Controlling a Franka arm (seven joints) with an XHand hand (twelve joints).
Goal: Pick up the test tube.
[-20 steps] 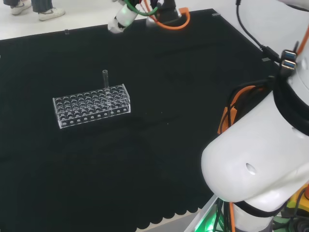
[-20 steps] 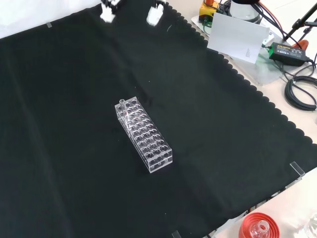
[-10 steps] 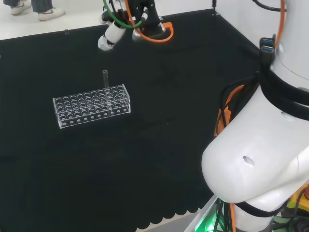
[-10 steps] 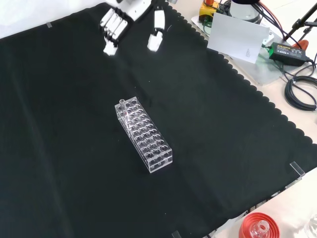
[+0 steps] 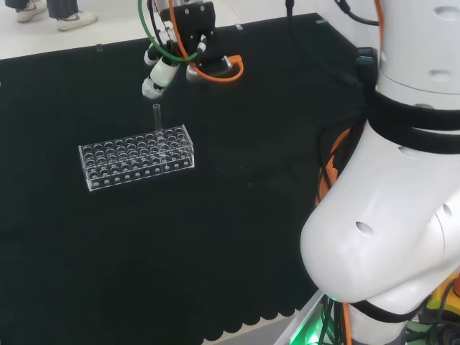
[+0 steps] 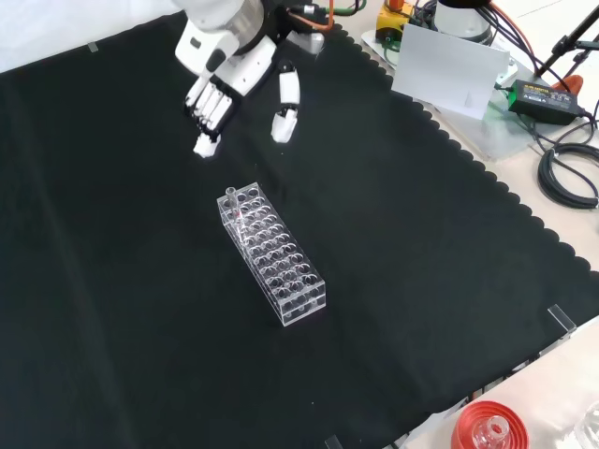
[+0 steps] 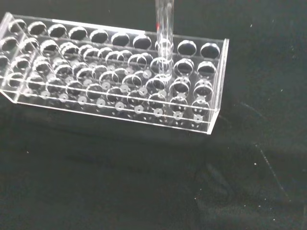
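Clear test tube [image 5: 157, 117] is standing racked just below your spread hand [image 6: 236, 86]; you're approaching, needing a pinch next.

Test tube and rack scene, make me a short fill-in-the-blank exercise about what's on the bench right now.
1. The test tube stands upright in a clear ____.
2. The cloth covering the bench is ____.
3. The hand has its fingers straight, so it is ____.
4. The tube sits near one ____ of the rack, not its middle.

Missing words: rack; black; open; end
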